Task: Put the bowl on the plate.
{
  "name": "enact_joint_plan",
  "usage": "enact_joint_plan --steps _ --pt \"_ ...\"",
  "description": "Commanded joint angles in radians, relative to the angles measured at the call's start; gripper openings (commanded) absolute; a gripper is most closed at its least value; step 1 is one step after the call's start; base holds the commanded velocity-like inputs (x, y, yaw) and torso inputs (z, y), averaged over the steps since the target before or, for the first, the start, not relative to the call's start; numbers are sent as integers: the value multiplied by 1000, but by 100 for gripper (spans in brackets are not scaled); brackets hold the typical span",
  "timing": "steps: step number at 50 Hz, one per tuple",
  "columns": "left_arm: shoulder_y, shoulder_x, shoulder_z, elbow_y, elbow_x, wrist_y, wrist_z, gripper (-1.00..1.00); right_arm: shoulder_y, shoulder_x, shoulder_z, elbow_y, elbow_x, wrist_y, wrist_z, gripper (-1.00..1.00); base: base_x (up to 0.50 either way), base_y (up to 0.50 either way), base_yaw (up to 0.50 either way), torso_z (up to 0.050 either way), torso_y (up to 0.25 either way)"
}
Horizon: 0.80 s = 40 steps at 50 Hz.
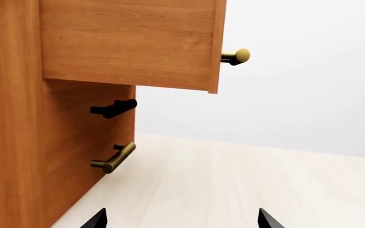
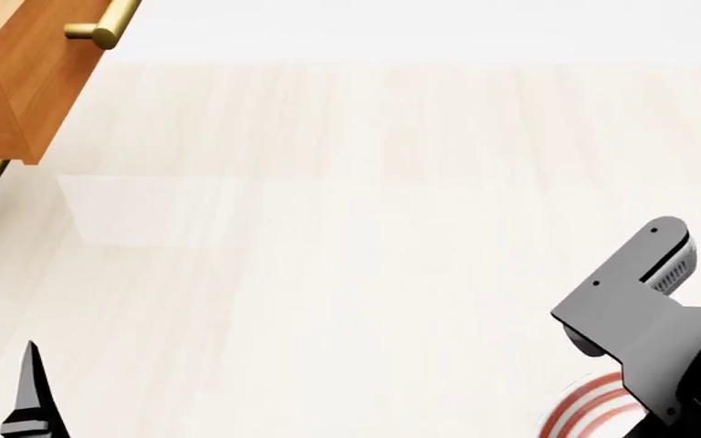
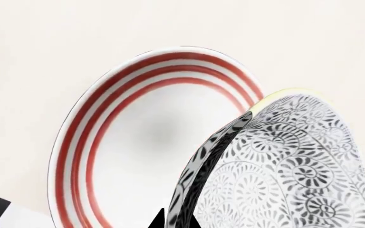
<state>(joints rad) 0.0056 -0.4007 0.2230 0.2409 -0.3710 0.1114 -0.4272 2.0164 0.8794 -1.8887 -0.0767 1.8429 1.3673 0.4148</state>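
Hanging over the plate, the bowl sits clamped in the right gripper, whose one visible dark fingertip pinches the bowl's rim; I judge the claw closed on it, though the second finger is hidden. In the right wrist view the bowl is tilted, its patterned wall and rim edge showing, its mouth turned sideways instead of straight up. Being round, it has no long axis in plan; what counts is its opening axis, which is well off vertical. The plate lies flat on the pale table, directly beyond the bowl, so the drop runs from the claw straight toward the plate's white centre. From the head camera only a sliver of the red rings shows under the right arm, at the near right corner. The left gripper has its fingertips spread apart and empty, facing the wooden cabinet with its brass handles, far from the plate. The right arm is plainly the nearer one, and levelling the bowl looks necessary before release
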Motion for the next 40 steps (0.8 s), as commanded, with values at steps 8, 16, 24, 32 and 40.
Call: enact_joint_plan --steps 8,16,24,32,40 --pt "-2 -1 0 -10 -4 6 0 100 -44 -28 -12 15 -54 -23 -42 -100 0 0 0 0 0" --pt "-1 -3 -1 -10 -5 6 -3 100 -50 -35 -11 22 -79 -33 -69 -100 0 0 0 0 0" --pt "-3 -3 2 -10 -5 6 -3 100 -58 -30 -14 20 -88 -41 -74 -100 0 0 0 0 1" --pt "-1 -5 4 -5 -3 4 -6 100 -70 -19 -19 10 -75 -48 -60 -100 0 0 0 0 0" --pt "0 -7 5 1 -2 1 -10 100 -91 -16 -21 15 -88 -66 -73 -100 0 0 0 0 0"
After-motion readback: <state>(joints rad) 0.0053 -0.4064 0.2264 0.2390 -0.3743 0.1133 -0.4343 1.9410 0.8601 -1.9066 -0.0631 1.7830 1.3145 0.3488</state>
